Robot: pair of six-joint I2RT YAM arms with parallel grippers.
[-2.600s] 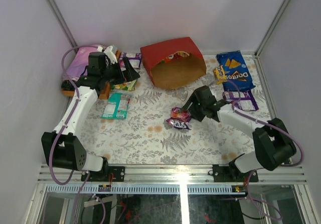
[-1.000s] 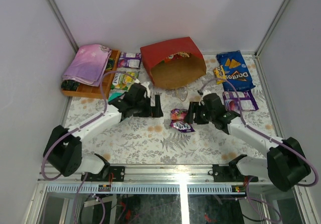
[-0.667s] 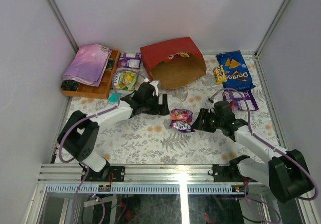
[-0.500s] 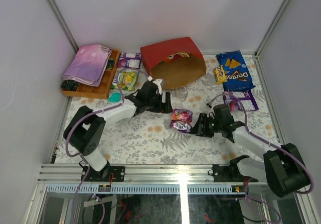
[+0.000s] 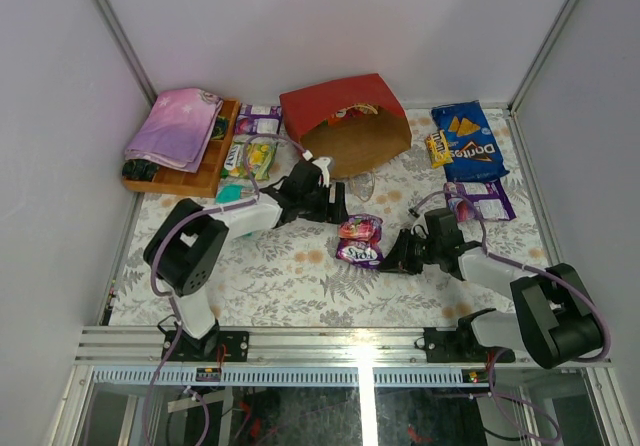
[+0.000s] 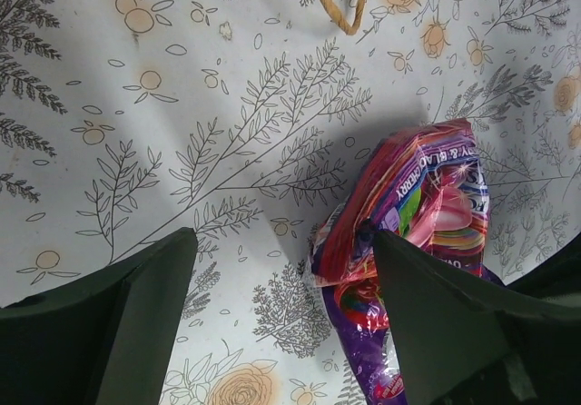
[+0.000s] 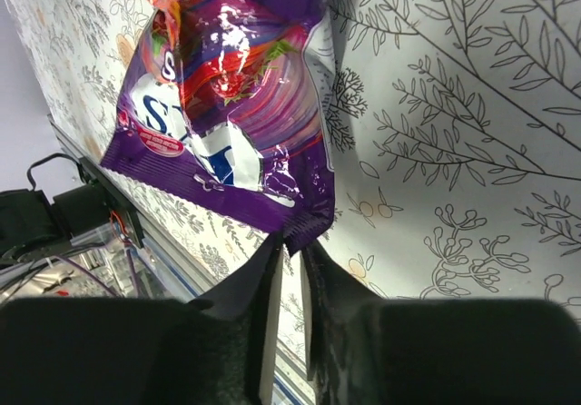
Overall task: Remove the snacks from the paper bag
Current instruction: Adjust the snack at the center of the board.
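The red paper bag lies on its side at the back, its mouth facing me, with a snack showing inside. A purple-red candy packet lies on the floral cloth in the middle. My left gripper stands open over its far end, with the right finger against the packet's edge. My right gripper has closed to a narrow slit on the packet's near purple corner. Outside the bag lie a blue Doritos bag, purple-white packs, a yellow-green bag and a teal pouch.
A wooden tray at the back left carries a folded pink-purple cloth. The bag's cord handle loops onto the table in front of its mouth. A small yellow packet lies beside the Doritos bag. Enclosure walls close in the sides and back.
My left arm swung from the back left to the middle packet, its jaws narrowing a little. My right gripper dropped to the packet's near corner and its jaws closed in.
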